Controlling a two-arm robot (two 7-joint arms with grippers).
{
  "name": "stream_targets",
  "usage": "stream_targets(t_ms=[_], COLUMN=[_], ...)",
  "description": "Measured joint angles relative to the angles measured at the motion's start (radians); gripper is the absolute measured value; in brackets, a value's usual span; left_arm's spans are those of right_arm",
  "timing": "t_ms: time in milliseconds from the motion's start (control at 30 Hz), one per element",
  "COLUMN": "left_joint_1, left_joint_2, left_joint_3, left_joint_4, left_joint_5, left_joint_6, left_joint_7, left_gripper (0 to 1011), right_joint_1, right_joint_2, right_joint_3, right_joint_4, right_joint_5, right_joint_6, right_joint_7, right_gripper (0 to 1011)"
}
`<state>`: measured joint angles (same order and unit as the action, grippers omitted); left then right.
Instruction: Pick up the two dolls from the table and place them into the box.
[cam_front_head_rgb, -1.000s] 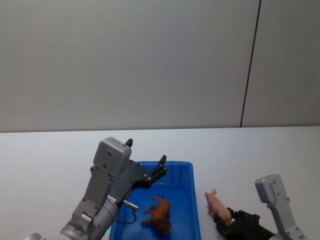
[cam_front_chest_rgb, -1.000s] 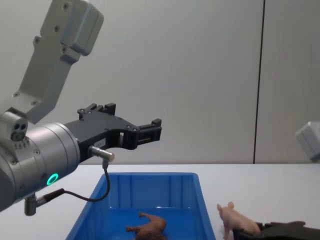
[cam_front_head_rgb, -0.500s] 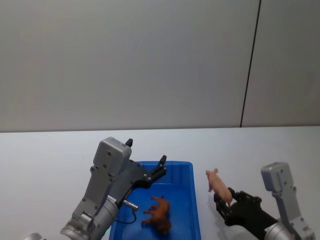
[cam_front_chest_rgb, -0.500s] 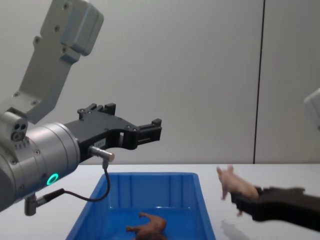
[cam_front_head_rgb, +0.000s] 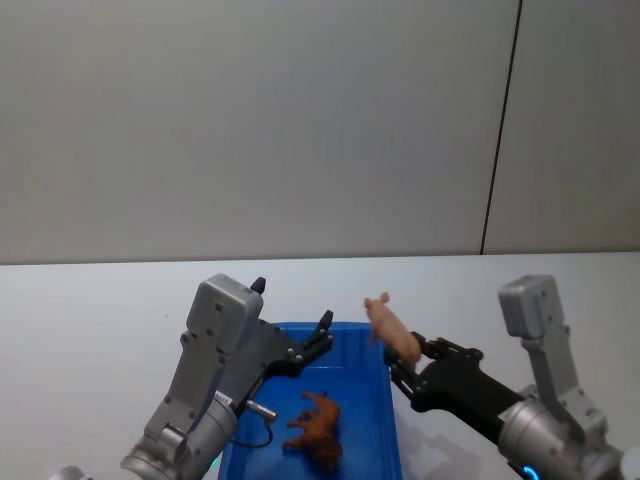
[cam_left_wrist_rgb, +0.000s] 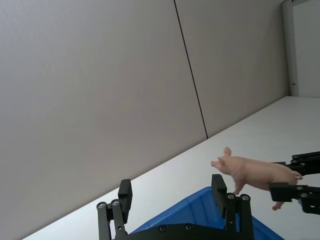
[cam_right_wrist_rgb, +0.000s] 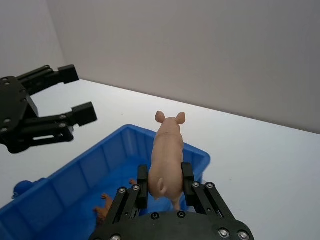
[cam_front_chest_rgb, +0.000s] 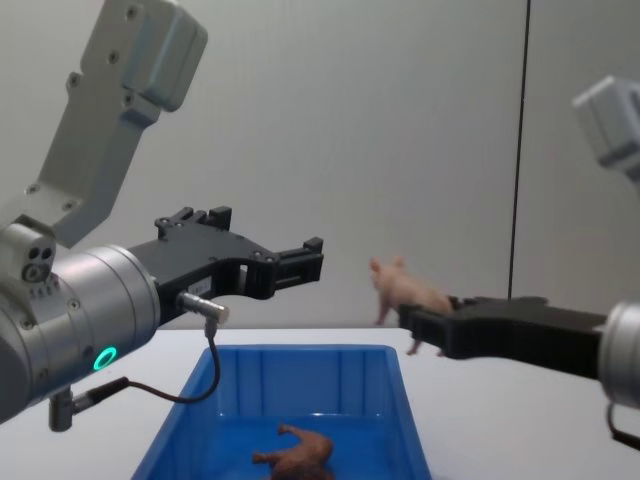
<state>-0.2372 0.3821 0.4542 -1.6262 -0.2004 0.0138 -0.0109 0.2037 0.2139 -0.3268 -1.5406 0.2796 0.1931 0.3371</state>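
Observation:
My right gripper (cam_front_head_rgb: 403, 355) is shut on the pale pink pig (cam_front_head_rgb: 389, 324), held by its rear with the snout pointing away. The pig (cam_front_chest_rgb: 405, 289) hangs in the air over the far right corner of the blue box (cam_front_head_rgb: 356, 384). In the right wrist view the pig (cam_right_wrist_rgb: 167, 152) sits between the two black fingers (cam_right_wrist_rgb: 142, 175). The brown lion (cam_front_head_rgb: 317, 428) lies inside the box (cam_front_chest_rgb: 300, 375) on its floor. My left gripper (cam_front_head_rgb: 292, 302) hovers open and empty above the box's left side, seen again as the left gripper (cam_front_chest_rgb: 268, 230) in the chest view.
The white table (cam_front_head_rgb: 90, 320) spreads around the box on all sides, with bare room to its left and right. A grey wall with a dark vertical seam (cam_front_head_rgb: 500, 130) stands behind the table.
The right gripper has lifted the pig off the table and carried it up and to the left, to above the box's right rim. The left arm and the lion have not moved.

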Motion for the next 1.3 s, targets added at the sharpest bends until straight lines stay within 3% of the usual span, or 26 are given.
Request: stream_targets(t_ms=[167,433,700,900,1300], left_joint_1=[0.000,0.000,0.000,0.000,0.000], left_joint_2=[0.000,0.000,0.000,0.000,0.000], left_joint_3=[0.000,0.000,0.000,0.000,0.000], left_joint_4=[0.000,0.000,0.000,0.000,0.000], left_joint_5=[0.000,0.000,0.000,0.000,0.000], left_joint_6=[0.000,0.000,0.000,0.000,0.000], left_joint_7=[0.000,0.000,0.000,0.000,0.000], left_gripper=[1001,1001,1001,1001,1001], right_joint_1=[0.036,0.085,0.101,0.087,0.024], right_joint_2=[-0.022,-0.054,-0.058,-0.027,0.056], right_joint_3=[-0.007,-0.022,-0.026,-0.012,0.030], right_joint_4=[0.022,0.072,0.089,0.074,0.013], right_joint_5=[0.002,-0.007,-0.023,-0.040,-0.040], right_joint_6=[0.036,0.076,0.072,0.035,-0.025], right_joint_7=[0.031,0.074,0.097,0.112,0.119], right_gripper=[382,629,840,1001,1001])
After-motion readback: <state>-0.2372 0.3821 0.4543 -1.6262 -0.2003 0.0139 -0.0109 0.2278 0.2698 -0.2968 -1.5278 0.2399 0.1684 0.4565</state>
